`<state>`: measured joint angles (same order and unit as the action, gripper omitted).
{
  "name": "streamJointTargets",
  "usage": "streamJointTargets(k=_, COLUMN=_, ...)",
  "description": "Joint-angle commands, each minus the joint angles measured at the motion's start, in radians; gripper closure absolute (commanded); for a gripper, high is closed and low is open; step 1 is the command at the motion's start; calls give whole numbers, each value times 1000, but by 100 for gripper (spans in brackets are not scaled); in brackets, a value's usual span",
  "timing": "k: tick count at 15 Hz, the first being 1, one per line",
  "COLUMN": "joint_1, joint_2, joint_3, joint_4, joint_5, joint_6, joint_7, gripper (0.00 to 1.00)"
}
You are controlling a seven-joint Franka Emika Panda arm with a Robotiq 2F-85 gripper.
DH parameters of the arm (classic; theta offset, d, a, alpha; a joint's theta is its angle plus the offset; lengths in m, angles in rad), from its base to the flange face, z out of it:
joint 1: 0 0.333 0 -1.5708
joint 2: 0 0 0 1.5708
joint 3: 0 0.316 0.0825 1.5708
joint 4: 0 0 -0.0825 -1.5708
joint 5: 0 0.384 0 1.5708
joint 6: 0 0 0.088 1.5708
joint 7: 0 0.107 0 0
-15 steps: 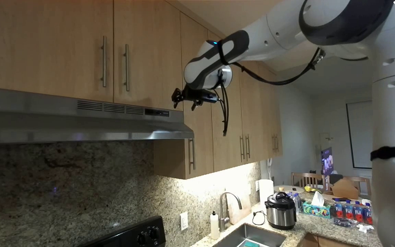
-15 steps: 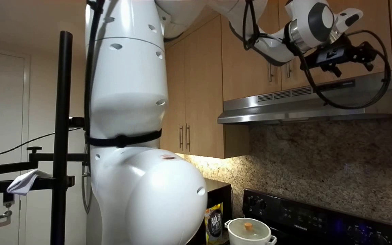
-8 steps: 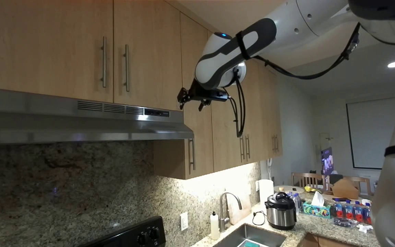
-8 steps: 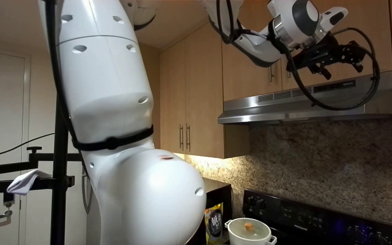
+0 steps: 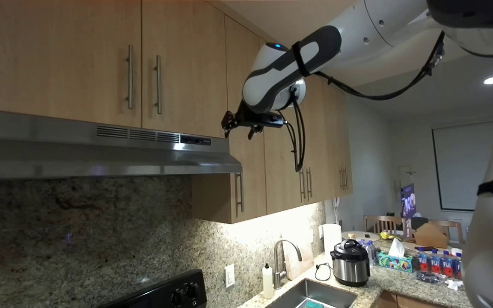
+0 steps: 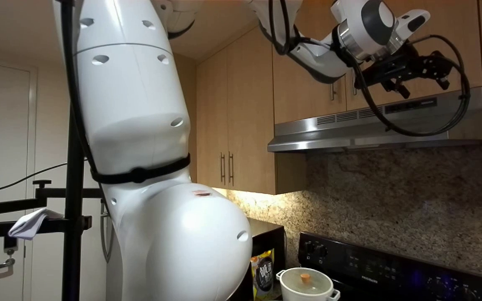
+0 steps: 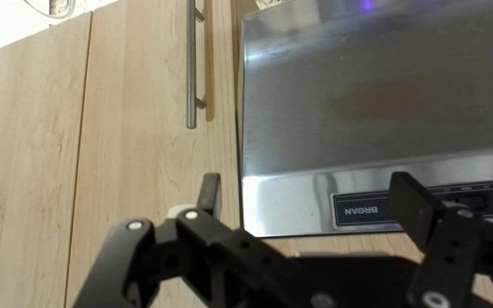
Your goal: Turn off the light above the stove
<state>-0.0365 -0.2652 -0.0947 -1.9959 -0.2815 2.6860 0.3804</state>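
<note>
The steel range hood hangs under the wooden cabinets, and also shows in an exterior view and the wrist view. Its dark control panel has BROAN lettering and a switch, partly covered by my right-hand finger in the wrist view. The panel also shows in both exterior views. My gripper is open and empty, apart from the hood, near the panel end; it also shows in both exterior views. The hood's lamp is not visible; the backsplash below is dark.
Wooden cabinet doors with bar handles stand behind my gripper. A cable loop hangs from my wrist. Below are the black stove and a white pot. Light glows under the cabinet above the sink.
Over the first half second the arm shifted away from the hood's middle toward its panel end side, and the gripper sank slightly. Since then it has barely moved. The gripper stayed open.
</note>
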Motion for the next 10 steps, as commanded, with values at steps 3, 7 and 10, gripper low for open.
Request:
streamJointTargets(k=3, joint_1=7, joint_2=-56, joint_3=-13, joint_4=-99, joint_5=171, joint_6=62, joint_7=-200, gripper=0)
streamJointTargets(k=7, joint_1=0, joint_2=-98, joint_3=-69, joint_4=-180, joint_5=275, joint_6=129, joint_7=-374, gripper=0)
streamJointTargets(k=10, joint_1=72, joint_2=-146, joint_3=-187, joint_4=-251, joint_5=344, joint_6=120, joint_7=-548, gripper=0)
